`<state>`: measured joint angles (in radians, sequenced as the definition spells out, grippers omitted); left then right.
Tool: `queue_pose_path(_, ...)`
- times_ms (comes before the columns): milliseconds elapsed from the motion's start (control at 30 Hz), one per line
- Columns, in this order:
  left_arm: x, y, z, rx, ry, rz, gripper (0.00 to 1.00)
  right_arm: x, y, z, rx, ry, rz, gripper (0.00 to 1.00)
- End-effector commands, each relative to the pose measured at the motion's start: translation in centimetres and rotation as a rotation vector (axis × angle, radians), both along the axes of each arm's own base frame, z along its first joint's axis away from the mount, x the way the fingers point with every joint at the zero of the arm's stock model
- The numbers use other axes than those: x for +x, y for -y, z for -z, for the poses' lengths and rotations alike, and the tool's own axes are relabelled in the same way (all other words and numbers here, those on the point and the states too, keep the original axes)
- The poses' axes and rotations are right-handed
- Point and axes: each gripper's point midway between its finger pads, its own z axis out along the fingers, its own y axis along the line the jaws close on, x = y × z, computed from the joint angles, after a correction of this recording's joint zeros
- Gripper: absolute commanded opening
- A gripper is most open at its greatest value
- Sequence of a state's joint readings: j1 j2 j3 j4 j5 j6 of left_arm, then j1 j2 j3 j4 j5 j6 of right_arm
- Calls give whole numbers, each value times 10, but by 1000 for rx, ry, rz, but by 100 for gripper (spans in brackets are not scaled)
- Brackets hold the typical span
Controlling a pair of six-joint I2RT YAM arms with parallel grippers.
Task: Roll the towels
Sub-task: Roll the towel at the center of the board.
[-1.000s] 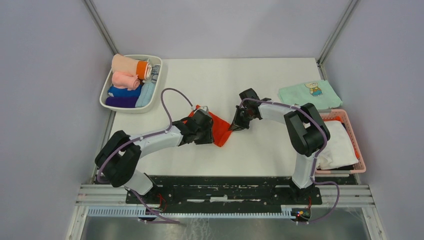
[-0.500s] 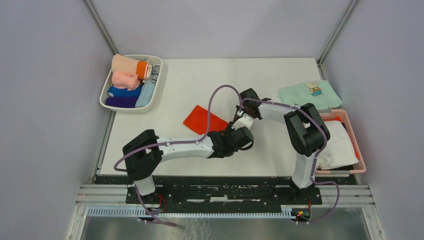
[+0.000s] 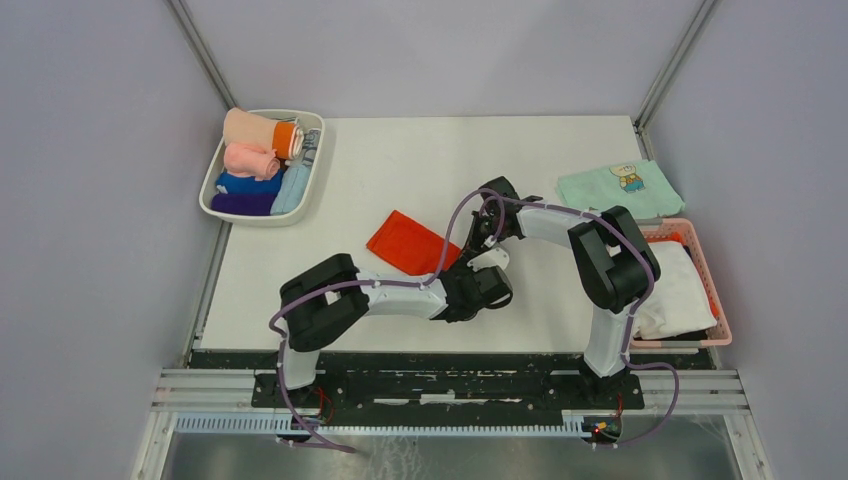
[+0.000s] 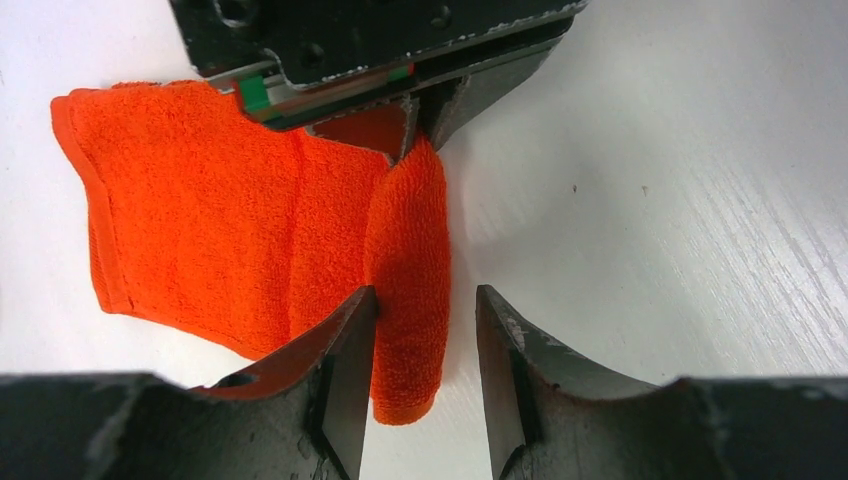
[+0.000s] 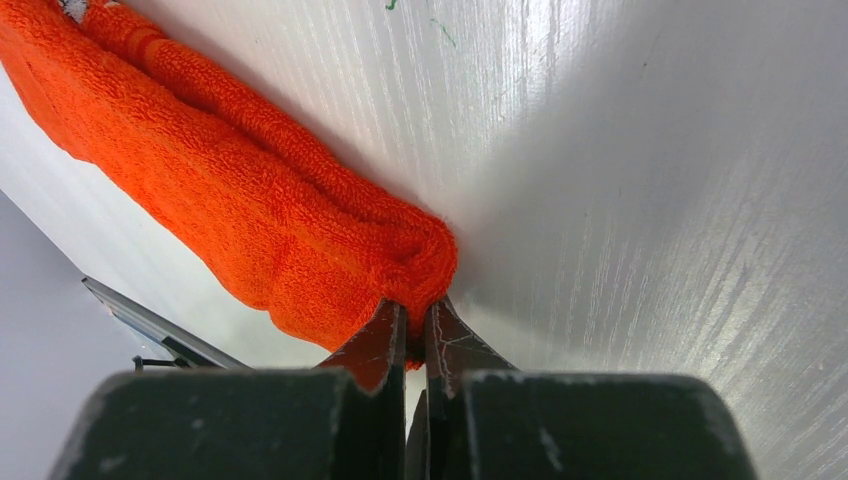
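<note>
Near the middle of the tabletop [image 3: 400, 150] you have a red-orange towel [image 3: 410, 243] lying flat, with its right edge folded up into a thick ridge. Your right gripper [image 5: 415, 305] pinches the far end of that ridge, fingers pressed tight on the cloth. Your left gripper [image 4: 425, 300] stands spread astride the ridge's near end. Rolled towels [image 3: 250, 160] fill a white tray [image 3: 215, 190] at the far left corner. A mint-green cloth [image 3: 620, 188] lies at the right edge, just beyond a pink basket [image 3: 712, 270].
</note>
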<state>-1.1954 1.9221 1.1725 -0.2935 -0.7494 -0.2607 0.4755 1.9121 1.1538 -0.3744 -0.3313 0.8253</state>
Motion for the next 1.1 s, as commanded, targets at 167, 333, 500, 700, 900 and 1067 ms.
queue_pose_path(167,8,7,0,22,36,26,48,2,1,1,0,4,8,6)
queue_pose_path(333,7,-1,19,53,-11,-2,48,1,1,1,3,3,7,7)
queue_pose_path(500,8,-20,47,52,-105,-60,46,1,-1,-3,16,11,2,8)
queue_pose_path(700,3,-28,58,11,-210,-71,30,6,-8,-18,71,50,-3,11)
queue_pose_path(900,-1,-24,54,-158,-335,-68,11,19,-7,-44,126,135,2,17)
queue_pose_path(1067,4,-23,32,-291,-360,-99,22,20,-6,-41,124,126,0,9)
